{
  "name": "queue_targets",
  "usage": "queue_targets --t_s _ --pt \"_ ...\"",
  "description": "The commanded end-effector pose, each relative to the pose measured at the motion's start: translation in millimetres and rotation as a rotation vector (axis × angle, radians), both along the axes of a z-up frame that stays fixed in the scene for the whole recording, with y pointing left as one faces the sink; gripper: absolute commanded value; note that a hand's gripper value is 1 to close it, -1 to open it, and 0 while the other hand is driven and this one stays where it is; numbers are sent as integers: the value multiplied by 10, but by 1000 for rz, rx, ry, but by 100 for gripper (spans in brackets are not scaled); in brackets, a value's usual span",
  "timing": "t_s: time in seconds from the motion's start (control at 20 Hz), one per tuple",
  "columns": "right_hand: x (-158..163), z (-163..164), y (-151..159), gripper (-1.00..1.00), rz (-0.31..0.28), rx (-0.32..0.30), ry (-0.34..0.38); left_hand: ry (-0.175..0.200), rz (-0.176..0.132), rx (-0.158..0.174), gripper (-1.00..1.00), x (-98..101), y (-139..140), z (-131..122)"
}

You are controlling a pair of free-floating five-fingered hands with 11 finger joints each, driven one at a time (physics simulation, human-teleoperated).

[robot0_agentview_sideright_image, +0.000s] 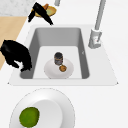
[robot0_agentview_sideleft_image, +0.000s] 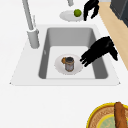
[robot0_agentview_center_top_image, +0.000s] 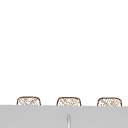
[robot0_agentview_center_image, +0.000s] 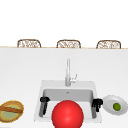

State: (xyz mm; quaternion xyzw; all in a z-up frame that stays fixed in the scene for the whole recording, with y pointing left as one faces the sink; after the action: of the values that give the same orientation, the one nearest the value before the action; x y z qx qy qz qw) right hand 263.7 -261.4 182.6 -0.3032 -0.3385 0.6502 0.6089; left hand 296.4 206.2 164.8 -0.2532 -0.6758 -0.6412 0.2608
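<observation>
Fingers of left hand beside plate, can upright on it

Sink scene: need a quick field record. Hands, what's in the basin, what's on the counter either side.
left hand: over the sink's left end, fingers relaxed and pointing down toward the plate in the basin, holding nothing
right hand: at the sink's right edge, beside the lime plate, fingers hanging, holding nothing
sink: holds a white plate with a dark can upright and a small orange item beside it
counter right: lime plate with a lime
counter left: patterned yellow plate with a long brown item
faucet: behind the basin
</observation>
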Motion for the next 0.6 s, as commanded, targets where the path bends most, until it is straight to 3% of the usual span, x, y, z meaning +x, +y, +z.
queue_targets --t_s 0.0,0.05,0.1,0.15,0.35,0.55 --pt "0 0 0 0 0 0 0 0 1 0 -100 0 0 0" --pt "0 0 0 0 0 0 0 -15 3 -2 -100 0 10 26" --pt "0 43 21 -100 9 -5 -17 0 0 0 0 0 0 2" --pt "-5 55 32 -100 12 -2 -6 -5 -12 5 0 1 5 8" --pt "65 61 170 -100 64 -5 12 -22 -4 3 0 4 1 7" --pt "154 56 279 -100 56 20 2 -33 2 2 0 6 -2 4"
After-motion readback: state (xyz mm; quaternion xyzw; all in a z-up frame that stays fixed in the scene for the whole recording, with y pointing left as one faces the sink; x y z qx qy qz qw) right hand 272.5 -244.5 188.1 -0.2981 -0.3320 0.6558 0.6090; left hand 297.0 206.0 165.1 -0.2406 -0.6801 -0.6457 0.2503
